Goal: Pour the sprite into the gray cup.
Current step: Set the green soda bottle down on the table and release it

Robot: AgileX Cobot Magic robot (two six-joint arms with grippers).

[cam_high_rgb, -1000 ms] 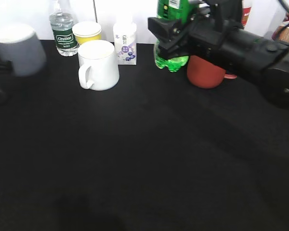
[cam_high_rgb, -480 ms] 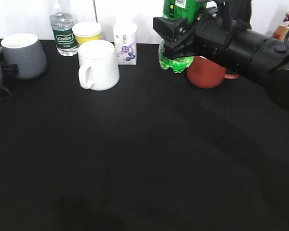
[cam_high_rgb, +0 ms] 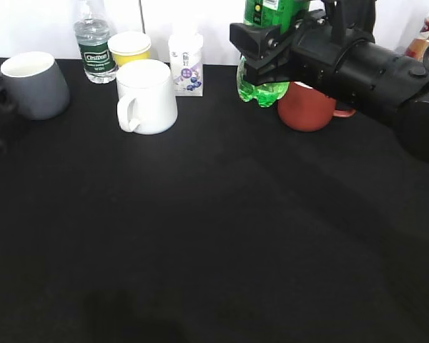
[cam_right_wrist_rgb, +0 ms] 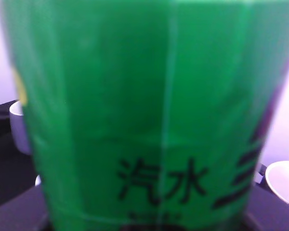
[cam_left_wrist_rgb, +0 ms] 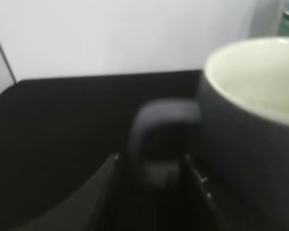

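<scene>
The gray cup (cam_high_rgb: 30, 84) stands on the black table (cam_high_rgb: 214, 236) at the far left, white inside. In the left wrist view its body (cam_left_wrist_rgb: 250, 120) fills the right side and its loop handle (cam_left_wrist_rgb: 159, 139) sits between the two dark fingers of my left gripper (cam_left_wrist_rgb: 151, 161), which is part open. That gripper is barely visible at the left edge of the exterior view. My right gripper (cam_high_rgb: 268, 50) is shut on the sprite (cam_high_rgb: 263, 82), a green bottle held upright with its lobed base above the table. The sprite's label (cam_right_wrist_rgb: 149, 110) fills the right wrist view and hides the jaws.
A white mug (cam_high_rgb: 146, 96) stands between cup and sprite. Behind it along the back wall are a water bottle (cam_high_rgb: 94, 43), a yellow tub (cam_high_rgb: 129, 48) and a small white bottle (cam_high_rgb: 185, 64). A red-brown cup (cam_high_rgb: 307, 107) sits just behind the sprite's base.
The gray cup shifted a little to the right from the left edge and now stands still. The sprite shifted right in my right gripper.
</scene>
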